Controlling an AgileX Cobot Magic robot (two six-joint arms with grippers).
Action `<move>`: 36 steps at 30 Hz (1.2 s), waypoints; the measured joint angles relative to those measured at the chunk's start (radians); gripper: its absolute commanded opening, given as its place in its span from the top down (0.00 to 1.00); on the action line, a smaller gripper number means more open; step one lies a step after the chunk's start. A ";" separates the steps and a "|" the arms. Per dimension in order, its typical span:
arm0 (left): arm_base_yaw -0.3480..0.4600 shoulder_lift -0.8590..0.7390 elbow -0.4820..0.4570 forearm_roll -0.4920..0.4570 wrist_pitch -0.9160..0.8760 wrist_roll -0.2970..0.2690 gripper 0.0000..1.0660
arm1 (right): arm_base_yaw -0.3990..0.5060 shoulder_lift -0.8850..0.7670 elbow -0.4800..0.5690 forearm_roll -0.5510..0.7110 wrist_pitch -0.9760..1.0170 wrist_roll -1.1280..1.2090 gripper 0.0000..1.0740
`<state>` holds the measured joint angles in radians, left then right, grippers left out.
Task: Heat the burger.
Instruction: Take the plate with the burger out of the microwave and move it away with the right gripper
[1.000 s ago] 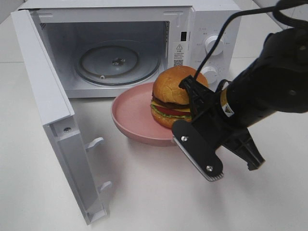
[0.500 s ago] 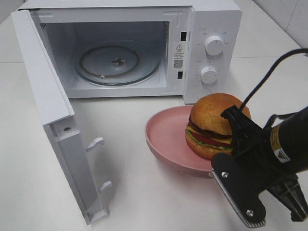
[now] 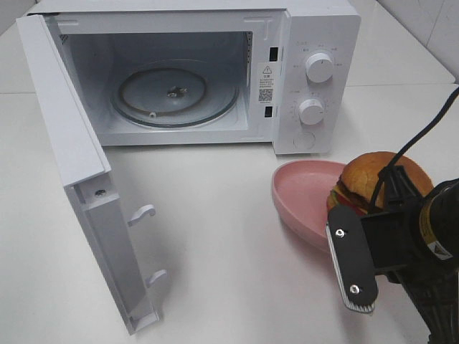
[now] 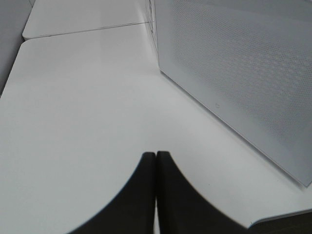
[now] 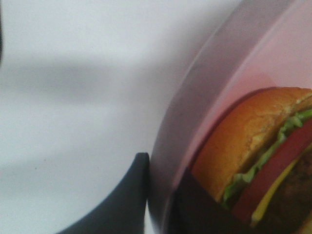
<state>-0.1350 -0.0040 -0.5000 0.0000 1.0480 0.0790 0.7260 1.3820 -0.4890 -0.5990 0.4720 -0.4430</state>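
Note:
The burger [image 3: 369, 178], with a golden-brown bun, sits on a round pink plate [image 3: 301, 195] at the right, in front of the microwave's control panel. My right gripper [image 3: 337, 218] is shut on the plate's near rim. The right wrist view shows its dark fingers [image 5: 129, 195] on either side of the rim [image 5: 195, 112], with the burger [image 5: 243, 146] just inside. The white microwave [image 3: 315, 29] stands open with its glass turntable [image 3: 172, 93] bare. My left gripper [image 4: 156, 163] is shut and empty, high over the table beside the microwave door [image 4: 243, 73]. It does not show in the exterior view.
The open door [image 3: 79, 165] swings out to the front left, with its latch hooks [image 3: 143, 213] sticking out. Two knobs [image 3: 318, 67] are on the control panel. White table [image 3: 215, 236] lies between the door and the plate.
My right gripper has carried the plate and burger to the right and toward the table's front, away from the microwave opening. The left arm has not visibly moved.

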 measured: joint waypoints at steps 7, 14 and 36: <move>0.000 0.000 0.000 0.000 0.000 0.000 1.00 | -0.004 0.000 0.000 -0.066 0.132 0.298 1.00; 0.000 0.000 0.000 0.000 0.000 0.000 1.00 | -0.005 0.064 0.000 -0.080 0.195 0.382 1.00; 0.000 0.000 0.000 0.000 0.000 0.000 1.00 | -0.234 0.307 -0.132 -0.188 0.095 0.535 0.99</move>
<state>-0.1350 -0.0040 -0.5000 0.0000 1.0480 0.0790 0.4920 1.6890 -0.6210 -0.7870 0.5670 0.0920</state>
